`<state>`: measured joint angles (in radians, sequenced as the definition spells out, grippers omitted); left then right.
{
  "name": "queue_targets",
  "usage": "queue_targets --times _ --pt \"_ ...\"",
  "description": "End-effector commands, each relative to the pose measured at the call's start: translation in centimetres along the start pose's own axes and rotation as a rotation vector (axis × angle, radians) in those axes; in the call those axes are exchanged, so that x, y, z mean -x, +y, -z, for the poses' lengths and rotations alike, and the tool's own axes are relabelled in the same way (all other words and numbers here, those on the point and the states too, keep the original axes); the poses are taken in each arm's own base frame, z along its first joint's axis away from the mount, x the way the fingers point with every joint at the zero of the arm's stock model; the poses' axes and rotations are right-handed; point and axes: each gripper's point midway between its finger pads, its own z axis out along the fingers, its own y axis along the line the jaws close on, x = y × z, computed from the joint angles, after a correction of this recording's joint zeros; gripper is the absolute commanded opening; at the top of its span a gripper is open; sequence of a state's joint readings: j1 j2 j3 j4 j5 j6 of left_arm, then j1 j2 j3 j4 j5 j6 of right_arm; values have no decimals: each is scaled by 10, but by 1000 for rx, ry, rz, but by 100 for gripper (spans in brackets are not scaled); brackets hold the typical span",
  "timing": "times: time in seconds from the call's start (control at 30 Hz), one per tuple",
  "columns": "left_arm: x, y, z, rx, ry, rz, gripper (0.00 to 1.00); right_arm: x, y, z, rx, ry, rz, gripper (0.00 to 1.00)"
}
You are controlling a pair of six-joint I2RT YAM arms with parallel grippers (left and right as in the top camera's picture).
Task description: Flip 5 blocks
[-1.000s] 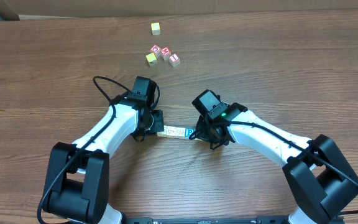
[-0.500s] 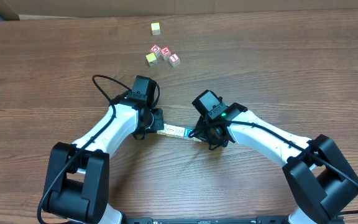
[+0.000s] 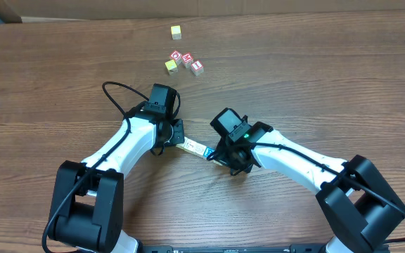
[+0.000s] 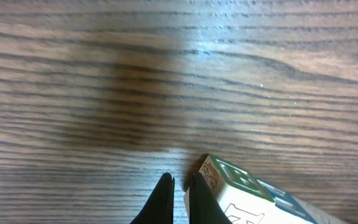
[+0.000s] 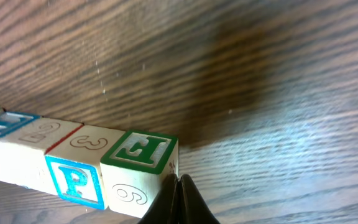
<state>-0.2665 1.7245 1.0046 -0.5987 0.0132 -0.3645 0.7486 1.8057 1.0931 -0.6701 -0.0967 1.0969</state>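
Touching the row of blocks (image 3: 195, 147) — left gripper (image 4: 178, 186), right gripper (image 5: 179, 186), both closed.

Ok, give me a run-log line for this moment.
left gripper: shut, at one end of block row | right gripper: shut, at other end beside green-letter block | loose cubes: far side, apart from both arms

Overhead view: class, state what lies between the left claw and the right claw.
A row of blocks fills the gap from left claw to right claw, seen overhead.

The pale blocks (image 5: 82, 144) touch in 1 straight row, 1 showing a blue P.
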Motion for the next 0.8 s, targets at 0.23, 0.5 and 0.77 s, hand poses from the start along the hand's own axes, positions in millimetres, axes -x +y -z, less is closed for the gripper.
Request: queue_targets --times 0.23,0.5,0.77 --pt "-8 -16 -6 -70 30 -6 4 -24 20 -2 50 40 -126 4" --pt "-3 -18 -6 -74 11 -7 4 -33 23 -3 45 51 -257 4" --pt "1 -18 -6 -75 -5 -8 4 -41 36 -3 85 54 -276 4"
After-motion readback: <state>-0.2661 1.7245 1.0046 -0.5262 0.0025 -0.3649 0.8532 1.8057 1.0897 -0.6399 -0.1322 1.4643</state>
